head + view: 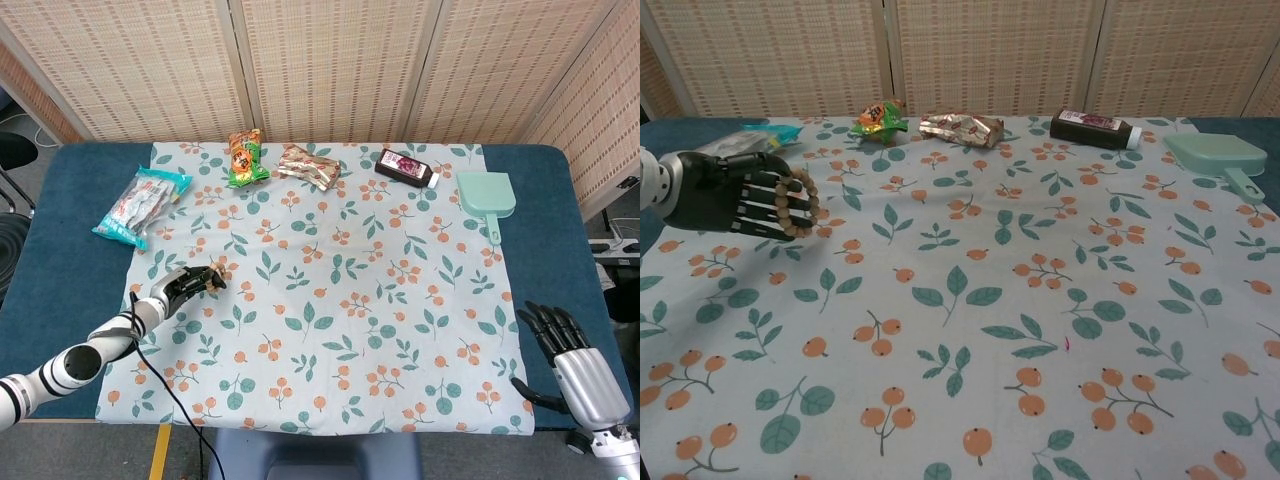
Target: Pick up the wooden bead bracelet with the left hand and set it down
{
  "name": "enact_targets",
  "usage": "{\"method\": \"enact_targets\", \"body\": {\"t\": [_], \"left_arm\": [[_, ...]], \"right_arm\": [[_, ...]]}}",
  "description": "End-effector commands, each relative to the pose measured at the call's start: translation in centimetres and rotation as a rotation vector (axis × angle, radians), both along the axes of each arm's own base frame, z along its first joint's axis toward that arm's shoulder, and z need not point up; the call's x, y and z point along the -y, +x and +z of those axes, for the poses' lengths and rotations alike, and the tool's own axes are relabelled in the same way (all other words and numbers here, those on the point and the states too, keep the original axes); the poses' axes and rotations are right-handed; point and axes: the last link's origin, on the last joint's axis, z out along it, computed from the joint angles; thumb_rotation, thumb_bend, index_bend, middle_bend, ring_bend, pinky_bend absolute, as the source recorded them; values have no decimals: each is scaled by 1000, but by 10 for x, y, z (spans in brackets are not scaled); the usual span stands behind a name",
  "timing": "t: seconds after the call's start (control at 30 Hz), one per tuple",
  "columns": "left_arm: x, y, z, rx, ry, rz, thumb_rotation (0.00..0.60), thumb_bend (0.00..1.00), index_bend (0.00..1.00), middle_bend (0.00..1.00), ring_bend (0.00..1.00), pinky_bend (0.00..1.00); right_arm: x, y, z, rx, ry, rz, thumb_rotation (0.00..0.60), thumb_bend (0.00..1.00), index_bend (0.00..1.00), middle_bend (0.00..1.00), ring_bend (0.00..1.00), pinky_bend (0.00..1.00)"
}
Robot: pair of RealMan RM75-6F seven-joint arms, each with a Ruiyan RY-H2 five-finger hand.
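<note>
The left hand (725, 190) holds the bracelet (797, 205) looped over its fingers above the worktop's (300, 290) left side; light, limp and prone to slipping off, it seems best hooked through the loop, while the right hand (570, 350) rests spread.

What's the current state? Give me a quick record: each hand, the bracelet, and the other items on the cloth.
left hand: holds the wooden bead bracelet above the tablecloth, left side
right hand: fingers spread, holding nothing, off the cloth's near right corner
far edge of the cloth: green snack bag, brown snack packet, dark bottle
far left: blue-white packet
far right: mint dustpan
</note>
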Motion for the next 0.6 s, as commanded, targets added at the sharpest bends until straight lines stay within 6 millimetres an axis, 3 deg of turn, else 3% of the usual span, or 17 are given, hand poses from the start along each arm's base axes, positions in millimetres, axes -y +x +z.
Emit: {"method": "enact_targets", "body": {"t": [0.03,0.17,0.3,0.6], "left_arm": [[0,0,0,-5,4,-5,574,1000,532,482,241,82],[1,0,0,-7,2,-16,572,1000,477,451,218,82],[1,1,0,-14,-2,-33,600,1000,473,439,208,81],[1,3,0,5,-1,-40,594,1000,439,413,195,81]], "right_arm": [[0,0,0,0,-2,0,559,152,0,0,0,0],[0,0,0,0,-2,-2,559,152,0,0,0,0],[0,-1,1,-1,-2,-3,557,151,0,0,0,0],[0,-1,1,0,-6,-5,559,152,0,0,0,0]]}}
